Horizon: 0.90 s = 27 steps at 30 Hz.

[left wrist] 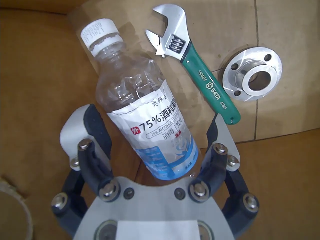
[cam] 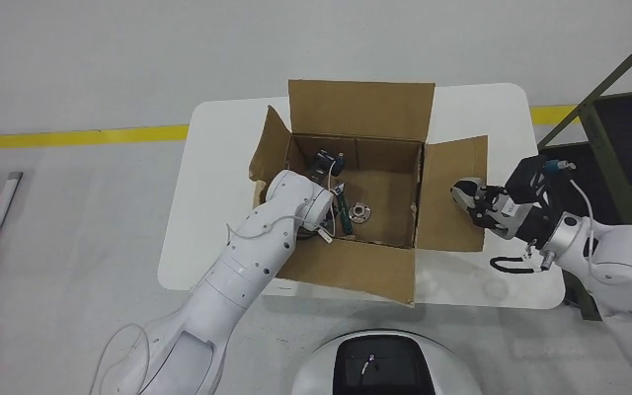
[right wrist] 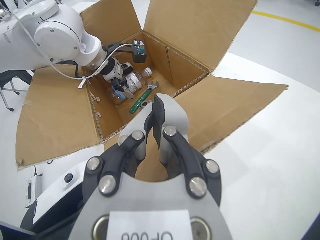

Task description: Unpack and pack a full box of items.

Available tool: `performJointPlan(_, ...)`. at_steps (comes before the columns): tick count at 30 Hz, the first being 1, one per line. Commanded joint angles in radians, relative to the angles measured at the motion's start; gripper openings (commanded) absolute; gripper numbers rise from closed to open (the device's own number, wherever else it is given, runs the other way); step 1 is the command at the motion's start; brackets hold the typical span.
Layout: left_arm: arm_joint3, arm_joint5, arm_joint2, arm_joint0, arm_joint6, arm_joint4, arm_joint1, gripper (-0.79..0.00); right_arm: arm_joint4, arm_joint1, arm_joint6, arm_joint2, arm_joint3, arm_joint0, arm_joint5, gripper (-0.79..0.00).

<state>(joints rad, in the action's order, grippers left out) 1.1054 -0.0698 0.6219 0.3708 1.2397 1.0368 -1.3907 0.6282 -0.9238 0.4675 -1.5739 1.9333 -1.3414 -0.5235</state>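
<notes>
The cardboard box point(cam: 360, 104) is set open on the white table point(cam: 212, 197), its flaps folded outward. Inside it, the left gripper point(left wrist: 153, 116) is held low, its fingers spread on either side of a clear plastic bottle point(left wrist: 135, 93) laid on its side on the box floor. Just beside the bottle a green-handled wrench point(left wrist: 197, 76) is laid, and beyond that a metal flange point(left wrist: 252, 73). The right gripper point(right wrist: 158, 106) is held over a side flap, fingers pressed together on nothing.
</notes>
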Motion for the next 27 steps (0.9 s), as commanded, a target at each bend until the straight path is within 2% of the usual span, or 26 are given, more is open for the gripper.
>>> performJointPlan(1, -0.015, 0.003, -0.001, 0.001, -0.001, 0.003, -0.004, -0.357, 0.001, 0.000, 0.000, 0.000, -0.001, 0.001, 0.000, -0.785)
performJointPlan(6, -0.037, 0.008, 0.004, 0.004, -0.002, 0.006, -0.013, -0.449, -0.001, 0.000, 0.001, 0.001, -0.001, 0.000, 0.001, -0.785)
performJointPlan(9, -0.038, 0.010, 0.010, 0.004, -0.006, 0.013, -0.017, -0.785, -0.001, -0.001, 0.001, 0.001, 0.000, 0.000, 0.002, -0.785)
performJointPlan(13, -0.013, 0.013, 0.037, 0.003, -0.014, 0.004, -0.017, -0.785, -0.022, -0.001, -0.010, -0.011, 0.007, 0.004, 0.008, -0.785)
performJointPlan(14, 0.000, 0.014, 0.048, 0.003, -0.013, -0.005, -0.016, -0.785, -0.037, -0.001, -0.013, -0.019, 0.011, 0.004, 0.009, -0.742)
performJointPlan(15, 0.012, 0.014, 0.059, 0.004, -0.008, -0.011, -0.015, -0.785, -0.053, 0.000, -0.016, -0.030, 0.016, 0.004, 0.007, -0.643)
performJointPlan(17, 0.051, 0.017, 0.086, 0.004, -0.001, -0.018, -0.009, -0.785, -0.078, 0.002, -0.012, -0.062, 0.025, 0.003, 0.002, -0.616)
performJointPlan(19, 0.108, 0.012, 0.120, 0.008, 0.017, -0.026, -0.002, -0.785, -0.121, 0.004, -0.009, -0.096, 0.030, -0.002, -0.002, -0.560)
performJointPlan(27, 0.395, 0.027, 0.258, 0.044, 0.118, -0.019, 0.035, -0.785, -0.211, 0.011, 0.021, -0.198, 0.049, -0.037, -0.022, -0.539)
